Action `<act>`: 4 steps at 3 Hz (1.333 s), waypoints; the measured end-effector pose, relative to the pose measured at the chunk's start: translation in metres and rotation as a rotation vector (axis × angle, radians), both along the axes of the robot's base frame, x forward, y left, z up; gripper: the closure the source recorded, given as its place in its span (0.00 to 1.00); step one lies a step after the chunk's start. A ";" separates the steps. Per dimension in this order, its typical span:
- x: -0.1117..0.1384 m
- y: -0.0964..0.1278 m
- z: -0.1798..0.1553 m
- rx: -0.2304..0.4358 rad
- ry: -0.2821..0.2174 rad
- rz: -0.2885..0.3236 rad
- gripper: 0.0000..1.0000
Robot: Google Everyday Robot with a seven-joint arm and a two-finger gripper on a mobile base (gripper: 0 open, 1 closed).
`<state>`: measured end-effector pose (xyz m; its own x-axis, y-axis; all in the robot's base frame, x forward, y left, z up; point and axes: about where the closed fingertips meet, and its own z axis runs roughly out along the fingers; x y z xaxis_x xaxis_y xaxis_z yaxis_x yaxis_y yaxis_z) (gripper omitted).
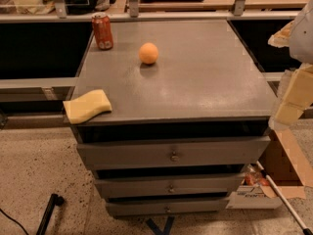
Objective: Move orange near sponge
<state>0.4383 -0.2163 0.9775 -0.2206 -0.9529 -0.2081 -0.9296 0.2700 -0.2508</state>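
The orange (148,53) sits on the grey cabinet top (195,77), towards the back and left of centre. The pale-yellow sponge (87,106) lies flat at the front left corner of the top, partly over the edge. The two are well apart. My gripper (292,102) is at the right edge of the view, beside the cabinet's right front corner, with cream-coloured fingers pointing down. It is far from both the orange and the sponge and holds nothing that I can see.
A red soda can (102,31) stands at the back left corner of the top. The cabinet has three drawers (171,155) below. A cardboard box (283,165) sits on the floor to the right. A rail runs behind the cabinet.
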 end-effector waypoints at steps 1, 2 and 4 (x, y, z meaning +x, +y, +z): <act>0.000 0.000 0.000 0.000 0.000 0.000 0.00; 0.004 0.003 0.002 0.009 -0.018 0.015 0.00; 0.078 0.033 -0.008 0.069 -0.063 0.066 0.00</act>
